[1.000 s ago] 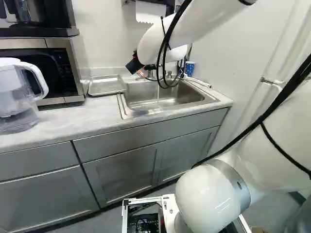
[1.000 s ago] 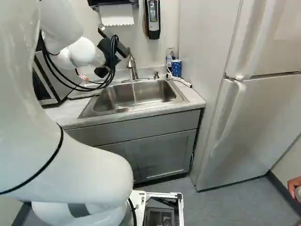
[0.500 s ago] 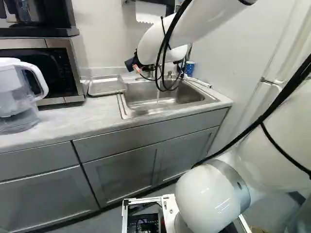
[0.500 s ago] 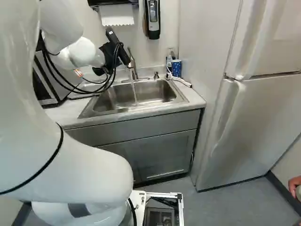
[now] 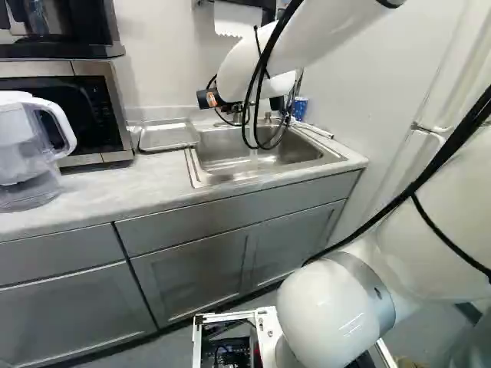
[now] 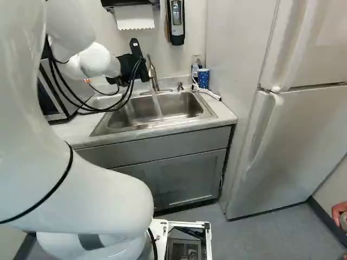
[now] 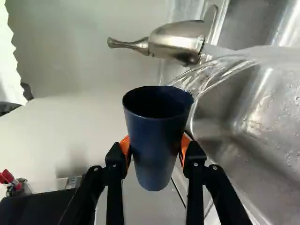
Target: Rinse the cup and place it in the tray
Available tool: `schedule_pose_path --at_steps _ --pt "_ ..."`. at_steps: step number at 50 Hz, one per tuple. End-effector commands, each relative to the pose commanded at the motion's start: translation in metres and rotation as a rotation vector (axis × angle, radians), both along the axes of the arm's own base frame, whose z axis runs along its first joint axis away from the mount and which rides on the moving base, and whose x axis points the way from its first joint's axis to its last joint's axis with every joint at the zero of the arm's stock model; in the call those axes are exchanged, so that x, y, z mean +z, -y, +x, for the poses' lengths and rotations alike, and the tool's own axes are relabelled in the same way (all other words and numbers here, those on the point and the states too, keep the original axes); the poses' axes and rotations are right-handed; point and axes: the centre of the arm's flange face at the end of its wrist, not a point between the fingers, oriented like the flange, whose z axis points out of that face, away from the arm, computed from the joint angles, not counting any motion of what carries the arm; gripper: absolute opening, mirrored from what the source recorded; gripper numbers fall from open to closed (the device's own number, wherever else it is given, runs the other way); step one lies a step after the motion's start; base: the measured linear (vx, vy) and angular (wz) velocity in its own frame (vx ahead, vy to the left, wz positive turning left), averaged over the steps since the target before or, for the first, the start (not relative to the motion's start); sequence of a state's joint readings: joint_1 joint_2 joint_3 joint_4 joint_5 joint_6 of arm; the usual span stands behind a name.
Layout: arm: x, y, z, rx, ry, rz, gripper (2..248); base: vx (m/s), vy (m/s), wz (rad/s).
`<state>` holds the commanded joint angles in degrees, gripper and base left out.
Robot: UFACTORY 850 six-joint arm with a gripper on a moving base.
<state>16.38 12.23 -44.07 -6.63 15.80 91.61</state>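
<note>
Pale wall [image 5: 165,69] backs a light counter [image 5: 100,184] above grey cabinets [image 5: 192,276]. At the left of the left base view stands a clear pitcher [image 5: 23,146] with a white handle, and just behind it the microwave [image 5: 92,96]. Next comes the tray [image 5: 167,135], a shallow metal one, lying on the counter beside the sink [image 6: 114,130].

Rightward, the arm [image 5: 253,61] reaches over towards the back of the sink, with black cables looping below it. Its gripper [image 6: 129,64] is beside the tap [image 6: 152,70], below the paper towels [image 6: 134,17]. In the wrist view the fingers are closed around the dark blue cup [image 7: 154,140], an orange pad [image 7: 125,147] against either side. They hold it below the rim, and its open mouth faces away from the gripper (a fairly centred hold, by the look of it). Water from the tap falls into the sink, and some of it runs close by the cup's rim; whether any goes inside, I cannot tell.

Farther right, a blue patterned tumbler [image 6: 203,78] stands behind the sink's corner, the wall dispenser [image 6: 175,21] hangs above, and the refrigerator [image 6: 303,124] closes off the counter's end.
</note>
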Motion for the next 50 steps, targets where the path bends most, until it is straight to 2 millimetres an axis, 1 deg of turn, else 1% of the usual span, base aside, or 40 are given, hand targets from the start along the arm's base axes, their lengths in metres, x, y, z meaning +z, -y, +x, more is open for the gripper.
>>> schedule_pose_path --at_steps 28,50 --pt "0.0000 0.0000 0.0000 -0.091 -0.088 0.266 121 0.000 0.000 0.000" --pt "0.0000 0.0000 0.0000 -0.091 -0.088 0.266 121 0.000 0.000 0.000"
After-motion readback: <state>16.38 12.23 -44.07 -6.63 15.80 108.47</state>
